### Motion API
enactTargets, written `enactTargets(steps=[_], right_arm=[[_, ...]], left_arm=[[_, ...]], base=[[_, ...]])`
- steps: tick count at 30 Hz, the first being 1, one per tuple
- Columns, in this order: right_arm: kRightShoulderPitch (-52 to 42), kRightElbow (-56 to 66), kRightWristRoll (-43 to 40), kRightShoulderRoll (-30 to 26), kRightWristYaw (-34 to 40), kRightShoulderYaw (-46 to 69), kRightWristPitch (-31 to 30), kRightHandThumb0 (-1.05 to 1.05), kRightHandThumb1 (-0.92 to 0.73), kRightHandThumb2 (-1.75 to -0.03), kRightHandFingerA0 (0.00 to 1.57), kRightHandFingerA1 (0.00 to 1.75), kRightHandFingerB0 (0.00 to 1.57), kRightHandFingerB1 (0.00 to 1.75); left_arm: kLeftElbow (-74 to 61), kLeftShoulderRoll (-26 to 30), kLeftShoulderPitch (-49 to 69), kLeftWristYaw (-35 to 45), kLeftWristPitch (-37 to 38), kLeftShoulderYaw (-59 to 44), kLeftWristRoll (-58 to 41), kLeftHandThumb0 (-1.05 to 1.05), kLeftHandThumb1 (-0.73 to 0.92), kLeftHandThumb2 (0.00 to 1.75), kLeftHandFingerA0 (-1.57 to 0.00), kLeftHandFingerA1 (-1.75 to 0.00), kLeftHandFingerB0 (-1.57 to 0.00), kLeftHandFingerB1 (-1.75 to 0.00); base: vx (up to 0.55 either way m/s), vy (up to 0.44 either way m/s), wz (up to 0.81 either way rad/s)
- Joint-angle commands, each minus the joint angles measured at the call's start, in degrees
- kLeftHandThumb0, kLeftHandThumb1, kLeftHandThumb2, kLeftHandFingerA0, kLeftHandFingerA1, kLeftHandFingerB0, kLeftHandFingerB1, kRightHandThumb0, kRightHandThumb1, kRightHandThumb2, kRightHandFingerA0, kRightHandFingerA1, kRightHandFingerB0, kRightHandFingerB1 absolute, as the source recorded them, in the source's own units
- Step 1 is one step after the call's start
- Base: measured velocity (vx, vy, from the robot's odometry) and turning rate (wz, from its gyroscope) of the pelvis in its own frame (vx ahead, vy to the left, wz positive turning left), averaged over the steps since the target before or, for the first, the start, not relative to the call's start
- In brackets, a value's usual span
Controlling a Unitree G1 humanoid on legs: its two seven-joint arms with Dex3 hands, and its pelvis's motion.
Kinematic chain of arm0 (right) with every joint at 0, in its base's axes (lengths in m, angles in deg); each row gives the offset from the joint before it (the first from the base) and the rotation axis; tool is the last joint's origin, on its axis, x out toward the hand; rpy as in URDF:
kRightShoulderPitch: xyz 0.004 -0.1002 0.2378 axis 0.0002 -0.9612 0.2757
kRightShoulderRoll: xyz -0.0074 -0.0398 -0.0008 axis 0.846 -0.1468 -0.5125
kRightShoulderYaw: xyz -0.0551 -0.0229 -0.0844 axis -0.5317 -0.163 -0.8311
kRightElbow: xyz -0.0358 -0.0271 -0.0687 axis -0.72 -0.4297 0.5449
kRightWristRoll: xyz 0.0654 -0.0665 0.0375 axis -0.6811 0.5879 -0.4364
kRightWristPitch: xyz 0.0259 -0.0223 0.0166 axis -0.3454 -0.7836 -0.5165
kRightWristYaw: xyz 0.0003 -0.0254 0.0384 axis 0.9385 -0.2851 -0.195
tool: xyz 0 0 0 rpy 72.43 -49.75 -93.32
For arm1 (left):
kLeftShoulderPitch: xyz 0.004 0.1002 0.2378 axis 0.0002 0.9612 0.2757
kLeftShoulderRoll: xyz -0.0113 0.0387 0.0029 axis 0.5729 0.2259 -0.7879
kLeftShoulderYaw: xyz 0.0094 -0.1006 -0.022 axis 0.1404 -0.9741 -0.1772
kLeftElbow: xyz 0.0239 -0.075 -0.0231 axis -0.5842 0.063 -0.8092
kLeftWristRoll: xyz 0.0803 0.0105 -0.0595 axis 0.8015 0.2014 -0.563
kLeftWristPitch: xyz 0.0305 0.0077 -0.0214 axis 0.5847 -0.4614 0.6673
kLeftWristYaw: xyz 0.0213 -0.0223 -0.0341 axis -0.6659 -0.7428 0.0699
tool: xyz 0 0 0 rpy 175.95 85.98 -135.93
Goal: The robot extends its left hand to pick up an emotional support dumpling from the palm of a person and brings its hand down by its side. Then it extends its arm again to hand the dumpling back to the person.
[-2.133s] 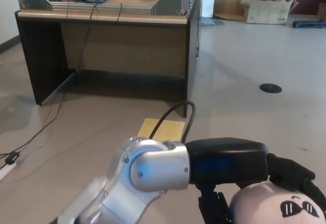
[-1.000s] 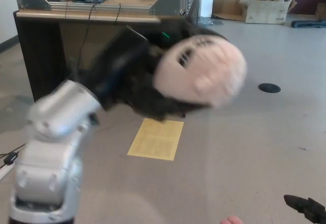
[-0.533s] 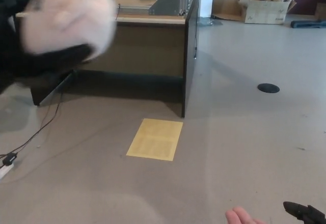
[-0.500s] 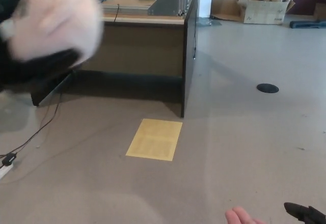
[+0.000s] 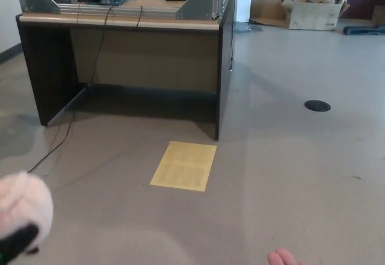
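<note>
Change since earlier: half a second ago the dumpling was held high at the upper left, in front of the desk top; it is now seen low at the lower-left corner, so the arm has been swung back at about the same height toward the robot's side. The desk and the yellow sheet are unchanged.

Head view, dumpling (image 5: 21, 208): a pale, fuzzy, rounded plush shape, cut off by the left edge, well left of and lower than the yellow sheet (image 5: 183, 165) on the floor.

Head view, left hand (image 5: 15, 244): only a black part is seen, wrapped under the dumpling's lower side; the plush is judged to be gripped, though the fingers are mostly out of frame.

Head view, right hand: not shown.

Head view, person's fingertips (image 5: 283, 258): seen at the bottom edge, right of and lower than the yellow sheet, well apart from the dumpling.

Head view, surroundings: a dark desk (image 5: 129, 66) stands beyond the yellow sheet, with cables trailing to the floor on its left.

Step in hand: the swing back is judged nearly done; the return to the person is not yet begun.

Handling: the dumpling is judged light, soft and squashy, not fragile. It is best taken around its widest middle with fingers spread, since a light pinch could let the fuzzy skin slide.
</note>
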Motion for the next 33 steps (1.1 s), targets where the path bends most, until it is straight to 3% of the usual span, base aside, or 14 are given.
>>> enactTargets(steps=[1,6,11,29,30,31,32,33], right_arm=[[-4.4,1.1,-1.8,-0.6,-0.4,0.9,1.0,-0.32,-0.62,-0.60,0.75,0.50,0.37,0.34],[-6.4,1.0,-2.0,-0.8,-0.8,1.0,1.8,-0.33,-0.61,-0.59,0.72,0.50,0.37,0.34],[-7.7,1.1,-2.0,-0.3,-0.8,0.9,2.2,-0.35,-0.62,-0.60,0.78,0.53,0.36,0.34],[-7.8,0.7,-0.9,-0.8,0.8,0.7,3.2,-0.32,-0.61,-0.59,0.75,0.51,0.37,0.34],[-7.5,0.6,-1.4,-0.7,0.4,0.9,3.0,-0.40,-0.50,-0.72,0.66,0.58,0.33,0.43],[-7.4,0.5,-1.6,-0.7,0.2,1.0,2.9,-0.40,-0.50,-0.72,0.66,0.58,0.33,0.43],[-7.3,0.4,-1.5,-0.7,0.4,1.0,2.8,-0.32,-0.61,-0.59,0.71,0.49,0.37,0.34],[-7.2,0.4,-1.5,-0.7,0.4,1.0,2.8,-0.32,-0.61,-0.59,0.71,0.49,0.37,0.34]], left_arm=[[12.8,-1.2,10.2,-1.7,22.0,2.7,5.1,-0.03,0.79,0.65,-0.95,-1.30,-0.85,-0.86],[20.6,-0.7,12.5,-2.5,26.6,3.8,5.9,0.02,0.82,0.66,-0.95,-1.30,-0.84,-0.85],[29.0,1.6,13.4,-3.6,33.3,5.5,8.1,0.07,0.79,0.70,-0.99,-1.26,-0.86,-0.84],[35.1,4.9,11.4,-4.6,34.5,8.0,4.9,0.04,0.80,0.68,-0.96,-1.28,-0.88,-0.82],[35.3,4.9,11.2,-4.8,34.9,8.1,4.8,0.03,0.80,0.68,-0.96,-1.28,-0.88,-0.83],[35.5,5.0,11.1,-4.9,35.2,8.3,4.7,0.03,0.80,0.68,-0.96,-1.28,-0.88,-0.83],[36.2,5.1,10.9,-4.8,36.1,8.5,4.4,0.04,0.80,0.68,-0.96,-1.28,-0.87,-0.83],[36.5,5.2,10.8,-4.8,36.4,8.7,4.3,0.04,0.80,0.68,-0.96,-1.28,-0.87,-0.83]], base=[[0.00,0.000,0.00],[0.00,0.000,0.00],[0.00,0.000,0.00],[0.00,0.000,0.00],[0.00,0.000,0.00],[0.00,0.000,0.00],[0.00,0.000,0.00],[0.00,0.000,0.00]])
